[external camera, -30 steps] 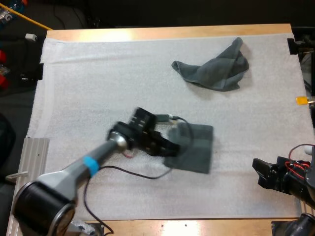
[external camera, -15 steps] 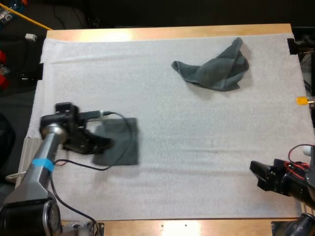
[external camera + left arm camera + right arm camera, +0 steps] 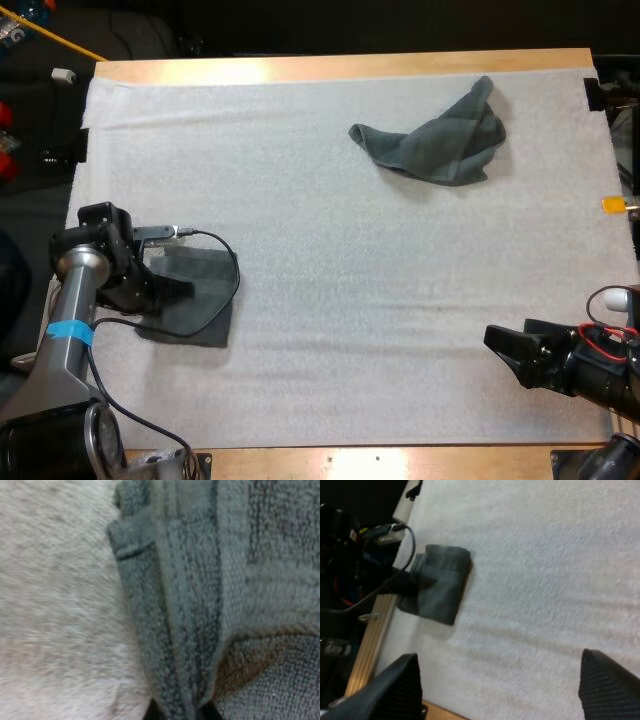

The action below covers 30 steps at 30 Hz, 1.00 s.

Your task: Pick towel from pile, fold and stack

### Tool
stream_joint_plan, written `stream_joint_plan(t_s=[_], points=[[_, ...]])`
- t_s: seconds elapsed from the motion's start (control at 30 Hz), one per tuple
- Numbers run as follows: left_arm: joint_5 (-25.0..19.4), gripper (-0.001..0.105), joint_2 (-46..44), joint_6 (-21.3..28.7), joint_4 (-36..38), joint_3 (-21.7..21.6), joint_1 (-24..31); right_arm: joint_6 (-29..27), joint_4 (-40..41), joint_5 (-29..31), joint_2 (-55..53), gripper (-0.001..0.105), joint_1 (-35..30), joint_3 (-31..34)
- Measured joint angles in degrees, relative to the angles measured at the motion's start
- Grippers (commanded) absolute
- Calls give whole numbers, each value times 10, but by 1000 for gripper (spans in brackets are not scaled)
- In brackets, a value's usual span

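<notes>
Step in hand: setting down. Your left gripper (image 3: pixel 181 289) is clamped on the folded towel (image 3: pixel 195 308), which lies at the near-left edge of the mat (image 3: pixel 300 200). Your right gripper (image 3: pixel 497 342) has its fingers apart, idle. The crumpled towel (image 3: pixel 435 140) lies far right. Next, you likely release, then fetch it.

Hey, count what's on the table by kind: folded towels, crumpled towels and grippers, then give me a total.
folded towel: 1
crumpled towel: 1
grippers: 2, the left gripper and the right gripper
total: 4
</notes>
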Motion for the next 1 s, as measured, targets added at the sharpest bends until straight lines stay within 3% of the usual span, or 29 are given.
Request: stream_joint_plan(t_s=[0.07, 0.13, 0.2, 0.33, 0.63, 0.73, 1.0], points=[[-12, 34, 0, -2, 4, -5, 0, 0, 0, -12, 0, 64, 0, 0], [-28, 62, 0, -3, 6, -6, 0, 1, 0, -21, 0, 64, 0, 0], [-34, 75, 0, -6, 11, -6, 0, 1, 0, -27, 0, 64, 0, 0], [-37, 64, 0, -12, 31, -8, 0, 2, 0, -29, 0, 64, 0, 0], [50, 64, -52, -22, 88, -12, 0, 2, 0, -30, 0, 64, 0, 0], [83, 64, -57, -21, 77, -12, 0, 2, 0, -30, 0, 64, 0, 0], [83, 64, -57, -21, 3, 45, -20, 2, 0, -30, 0, 64, 0, 0]])
